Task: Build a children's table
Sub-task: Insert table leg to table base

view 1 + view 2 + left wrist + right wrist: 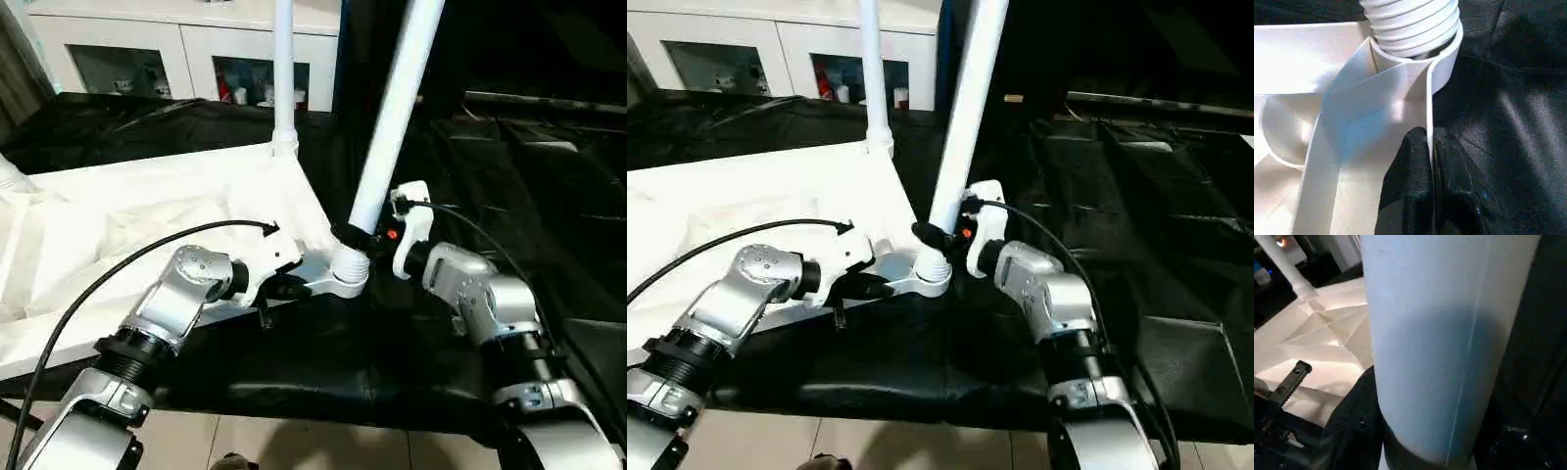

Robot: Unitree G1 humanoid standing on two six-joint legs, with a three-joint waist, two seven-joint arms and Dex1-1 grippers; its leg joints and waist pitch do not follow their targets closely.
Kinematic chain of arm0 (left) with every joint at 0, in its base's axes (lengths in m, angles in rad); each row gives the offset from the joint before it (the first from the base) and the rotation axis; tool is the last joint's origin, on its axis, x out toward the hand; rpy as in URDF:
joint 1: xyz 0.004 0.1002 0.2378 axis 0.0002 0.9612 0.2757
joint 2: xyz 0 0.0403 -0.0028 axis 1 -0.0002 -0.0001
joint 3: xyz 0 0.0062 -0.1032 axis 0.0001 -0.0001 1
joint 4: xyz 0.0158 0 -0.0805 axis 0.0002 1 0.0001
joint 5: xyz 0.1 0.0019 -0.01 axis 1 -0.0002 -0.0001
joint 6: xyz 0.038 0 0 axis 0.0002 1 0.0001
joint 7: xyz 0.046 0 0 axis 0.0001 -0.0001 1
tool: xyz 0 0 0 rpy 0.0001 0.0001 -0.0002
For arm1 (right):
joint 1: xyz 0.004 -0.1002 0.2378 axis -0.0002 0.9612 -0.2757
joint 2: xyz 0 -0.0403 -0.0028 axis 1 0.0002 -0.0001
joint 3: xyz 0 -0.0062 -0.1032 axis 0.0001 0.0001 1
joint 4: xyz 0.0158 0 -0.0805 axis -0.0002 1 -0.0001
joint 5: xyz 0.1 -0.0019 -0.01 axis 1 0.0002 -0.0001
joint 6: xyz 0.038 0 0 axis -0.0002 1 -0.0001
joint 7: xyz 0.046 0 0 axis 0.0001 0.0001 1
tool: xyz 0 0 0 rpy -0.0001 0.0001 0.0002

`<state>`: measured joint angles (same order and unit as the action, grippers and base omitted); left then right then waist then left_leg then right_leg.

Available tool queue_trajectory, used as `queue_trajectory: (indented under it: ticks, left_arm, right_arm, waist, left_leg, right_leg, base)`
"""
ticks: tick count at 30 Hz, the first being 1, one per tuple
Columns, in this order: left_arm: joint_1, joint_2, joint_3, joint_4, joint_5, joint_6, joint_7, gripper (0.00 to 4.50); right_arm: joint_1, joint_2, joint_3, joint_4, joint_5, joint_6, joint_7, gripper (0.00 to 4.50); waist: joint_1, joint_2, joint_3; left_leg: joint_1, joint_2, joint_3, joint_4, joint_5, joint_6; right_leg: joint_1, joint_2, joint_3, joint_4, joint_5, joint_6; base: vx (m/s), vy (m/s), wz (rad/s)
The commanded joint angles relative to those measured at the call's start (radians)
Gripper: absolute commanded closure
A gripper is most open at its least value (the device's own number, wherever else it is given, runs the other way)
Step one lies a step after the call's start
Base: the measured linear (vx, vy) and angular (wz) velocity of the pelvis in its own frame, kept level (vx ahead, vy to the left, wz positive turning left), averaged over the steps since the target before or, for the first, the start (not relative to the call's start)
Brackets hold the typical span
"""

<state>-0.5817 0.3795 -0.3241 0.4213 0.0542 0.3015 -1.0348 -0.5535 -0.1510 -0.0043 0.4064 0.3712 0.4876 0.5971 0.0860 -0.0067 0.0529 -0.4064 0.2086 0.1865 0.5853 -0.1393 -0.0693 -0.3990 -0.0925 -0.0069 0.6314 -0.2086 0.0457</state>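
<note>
our left gripper (pixel 1429 161) pinches the tabletop's raised rim (pixel 1428 105) just beside the corner socket (pixel 348 274), steadying it (upside down on the black sheet (pixel 323 362)), while our right gripper (pixel 377 240) clasps the leaning leg (pixel 392 117) seating there.

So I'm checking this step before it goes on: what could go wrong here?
The near leg leans in its corner socket, so its ribbed end may seat crooked or jam. The left gripper pinches only the tabletop's thin rim, so the top could slip or flex if the right gripper pushes the leg hard.
</note>
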Motion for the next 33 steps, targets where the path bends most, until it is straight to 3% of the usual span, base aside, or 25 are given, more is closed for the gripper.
queue_trajectory:
  ticks: [1, 8, 12, 18, 21, 31, 32, 33]
  left_arm:
    - [-0.025, -0.006, 0.024, -0.001, -0.022, -0.017, 0.008, 4.5]
    - [-0.047, -0.019, 0.03, 0.033, -0.019, -0.027, 0.027, 4.5]
    - [-0.056, -0.023, 0.032, 0.044, -0.018, -0.029, 0.032, 4.5]
    - [-0.066, -0.03, 0.033, 0.062, -0.015, -0.038, 0.036, 4.5]
    - [-0.069, -0.029, 0.031, 0.069, -0.011, -0.045, 0.037, 4.5]
    - [-0.069, -0.034, 0.028, 0.073, -0.009, -0.054, 0.036, 4.5]
    - [-0.066, -0.033, 0.026, 0.07, -0.008, -0.056, 0.034, 4.5]
    - [-0.064, -0.032, 0.025, 0.068, -0.008, -0.058, 0.033, 4.5]
  right_arm:
    - [0.051, -0.009, -0.034, 0.041, -0.017, -0.027, -0.029, 2.6]
    - [0.116, 0.015, -0.055, 0.057, -0.014, -0.119, -0.035, 2.6]
    - [0.144, 0.022, -0.049, 0.061, -0.024, -0.162, -0.03, 2.6]
    - [0.18, 0.014, 0.005, 0.043, -0.067, -0.233, -0.01, 2.6]
    - [0.185, -0.006, 0.056, 0.029, -0.121, -0.256, -0.014, 2.6]
    - [0.141, -0.025, 0.116, 0.028, -0.162, -0.249, 0.012, 2.61]
    - [0.137, -0.035, 0.132, 0.025, -0.169, -0.241, 0.03, 2.61]
    - [0.135, -0.043, 0.145, 0.022, -0.172, -0.231, 0.046, 2.61]
  waist:
    - [0.001, 0.002, -0.08]
    - [-0.001, 0.008, -0.076]
    - [-0.001, 0.01, -0.076]
    - [0.001, 0.011, -0.075]
    - [-0.001, 0.012, -0.074]
    - [-0.005, 0.005, -0.071]
    - [-0.006, -0.001, -0.071]
    - [-0.004, 0.002, -0.071]
  left_leg:
    - [0.034, 0.004, 0.003, -0.057, -0.168, 0.002]
    - [0.037, 0.006, 0.0, -0.064, -0.244, -0.02]
    - [0.036, 0.006, -0.001, -0.064, -0.241, -0.017]
    - [0.036, 0.006, -0.002, -0.067, -0.265, -0.019]
    - [0.037, 0.006, -0.003, -0.069, -0.279, -0.026]
    - [0.034, 0.006, -0.003, -0.07, -0.294, -0.021]
    - [0.034, 0.006, -0.002, -0.07, -0.296, -0.02]
    - [0.034, 0.007, -0.003, -0.071, -0.293, -0.018]
  right_leg:
    - [0.04, -0.021, 0.008, -0.059, 0.03, -0.249]
    - [0.036, -0.022, 0.008, -0.07, -0.065, -0.238]
    - [0.036, -0.022, 0.008, -0.07, -0.051, -0.238]
    - [0.034, -0.023, 0.008, -0.075, -0.088, -0.229]
    - [0.032, -0.021, 0.009, -0.077, -0.107, -0.222]
    - [0.031, -0.023, 0.01, -0.081, -0.153, -0.21]
    - [0.031, -0.022, 0.01, -0.083, -0.156, -0.208]
    - [0.031, -0.022, 0.01, -0.081, -0.156, -0.208]
  base:
    - [0.0, 0.0, 0.0]
    - [0.0, 0.0, 0.0]
    - [0.0, 0.0, 0.0]
    - [0.0, 0.0, 0.0]
    - [0.0, 0.0, 0.0]
    - [0.0, 0.0, 0.0]
    - [0.0, 0.0, 0.0]
    - [0.0, 0.0, 0.0]
